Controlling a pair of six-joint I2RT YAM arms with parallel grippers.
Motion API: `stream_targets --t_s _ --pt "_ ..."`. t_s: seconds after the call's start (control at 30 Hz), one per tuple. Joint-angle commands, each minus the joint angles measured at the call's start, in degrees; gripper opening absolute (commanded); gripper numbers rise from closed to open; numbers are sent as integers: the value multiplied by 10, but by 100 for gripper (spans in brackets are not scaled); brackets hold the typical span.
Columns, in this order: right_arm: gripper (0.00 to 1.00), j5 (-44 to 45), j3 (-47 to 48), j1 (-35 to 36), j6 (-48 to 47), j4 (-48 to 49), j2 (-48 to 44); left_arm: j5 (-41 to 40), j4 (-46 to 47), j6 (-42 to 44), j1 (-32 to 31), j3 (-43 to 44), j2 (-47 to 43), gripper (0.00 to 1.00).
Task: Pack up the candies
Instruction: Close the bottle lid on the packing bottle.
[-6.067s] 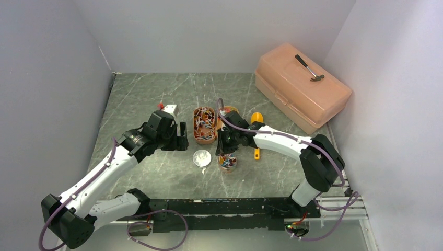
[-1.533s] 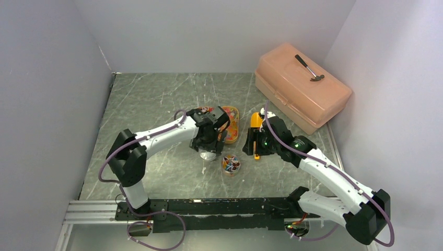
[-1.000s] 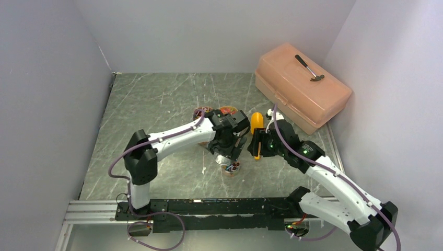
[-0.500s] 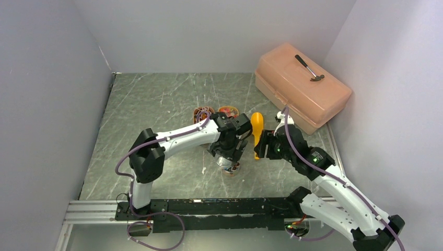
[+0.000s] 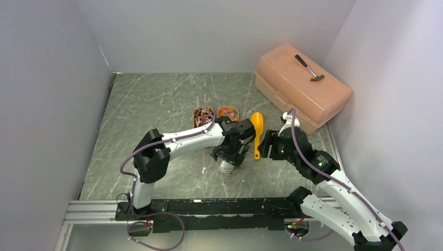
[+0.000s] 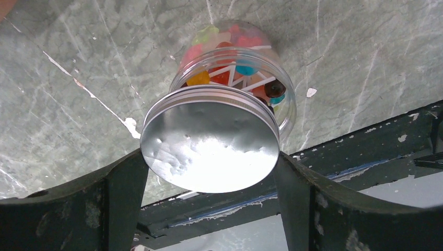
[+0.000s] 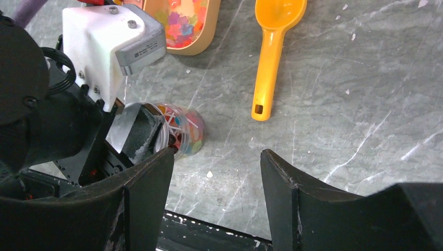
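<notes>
A small clear jar (image 6: 245, 57) full of candies (image 6: 230, 73) stands on the marble table. My left gripper (image 6: 209, 172) is shut on a round silvery lid (image 6: 209, 146), tilted just above the jar's mouth and covering most of it. In the top view the left gripper (image 5: 228, 157) hides the jar almost fully. More candies lie in two small oval trays (image 5: 203, 113) behind it, lollipops with white sticks in the left tray and gummy bits in the right tray (image 7: 183, 26). My right gripper (image 7: 214, 167) is open and holds nothing, to the right of the jar (image 7: 183, 128).
An orange plastic scoop (image 5: 257, 130) lies between the arms, bowl toward the back, just beyond the right gripper (image 5: 266, 144). A peach toolbox (image 5: 303, 86) with a hammer (image 5: 310, 68) on top stands at the back right. The black rail runs along the near edge.
The left gripper has carried the lid toward the near side and down over the jar, which it now covers. The right gripper has drawn back to the right, off the scoop.
</notes>
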Motion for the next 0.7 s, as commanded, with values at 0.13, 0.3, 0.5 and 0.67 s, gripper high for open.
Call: stream_targets --t_s 0.13,0.3,0.5,0.67 --pt "66 16 -2 -1 6 0 -12 3 10 -12 -8 23 16 71" --pt "66 18 -1 -1 7 -3 -15 1 12 -12 -10 29 20 71" --pt "66 19 -2 -2 7 -4 -18 -6 12 -10 -10 39 18 71" --pt "66 17 -4 -1 7 -3 -15 -8 14 -8 -10 39 16 71"
